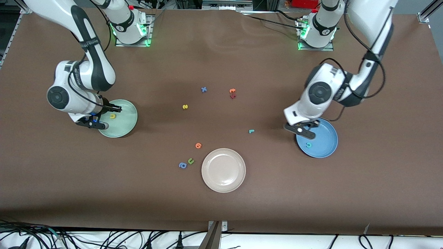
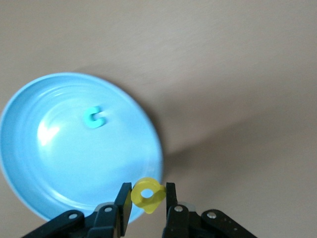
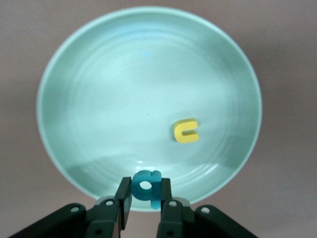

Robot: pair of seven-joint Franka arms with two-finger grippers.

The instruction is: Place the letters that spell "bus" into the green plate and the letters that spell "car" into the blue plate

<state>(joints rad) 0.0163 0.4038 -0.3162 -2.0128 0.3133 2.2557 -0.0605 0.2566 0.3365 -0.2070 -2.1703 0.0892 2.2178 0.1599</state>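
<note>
Right now the left gripper (image 2: 147,206) hangs over the rim of the blue plate (image 1: 327,145), pinching the yellow "a" (image 2: 147,194) between its fingers; a teal "c" (image 1: 308,145) already lies in that plate. The right gripper (image 3: 145,202) hangs over the rim of the green plate (image 1: 126,126), clamped on the teal "b" (image 3: 146,187), with the yellow "u" (image 1: 112,116) lying inside the plate. On the brown table, the yellow "s" (image 1: 185,107) sits near the middle, the teal "r" (image 1: 251,131) lies between the beige plate (image 1: 223,170) and the blue plate, nearer the table's centre. The beige plate sits closest to the front edge
</note>
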